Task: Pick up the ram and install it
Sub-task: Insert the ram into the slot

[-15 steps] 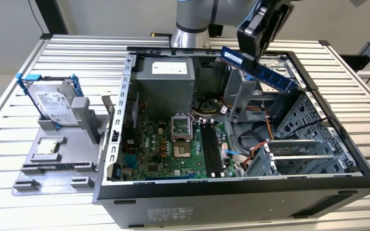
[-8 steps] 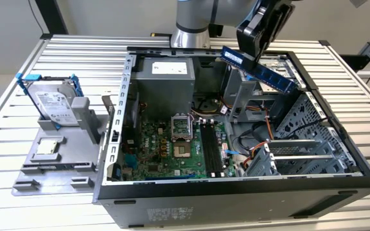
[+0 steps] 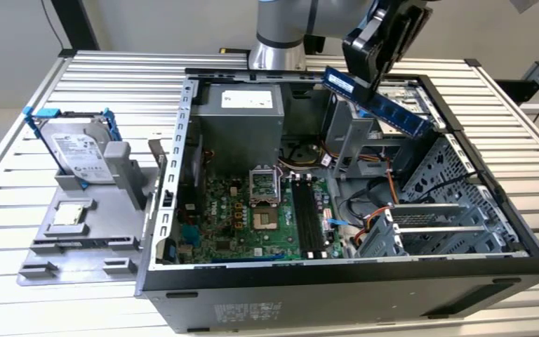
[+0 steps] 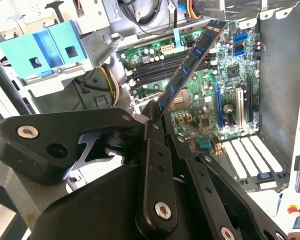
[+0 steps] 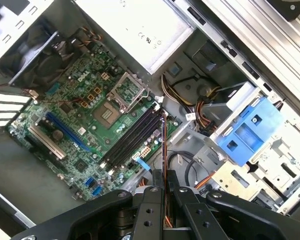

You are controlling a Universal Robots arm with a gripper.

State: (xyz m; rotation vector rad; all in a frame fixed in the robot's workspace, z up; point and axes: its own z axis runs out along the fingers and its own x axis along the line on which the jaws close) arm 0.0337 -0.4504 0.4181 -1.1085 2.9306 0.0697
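The ram (image 3: 387, 107) hangs over the open computer case (image 3: 344, 270), gripped near its middle by the gripper's (image 3: 368, 86) clenched fingers. It is a slim blue stick with dark chips, slanting down toward the exterior view's right. Below, the case holds a green motherboard (image 3: 232, 210), black memory slots (image 3: 307, 217) and a grey power supply (image 3: 241, 112).

Robotics lab: open computer case (image 3: 344, 295) on slatted aluminium workbench (image 3: 110, 77).
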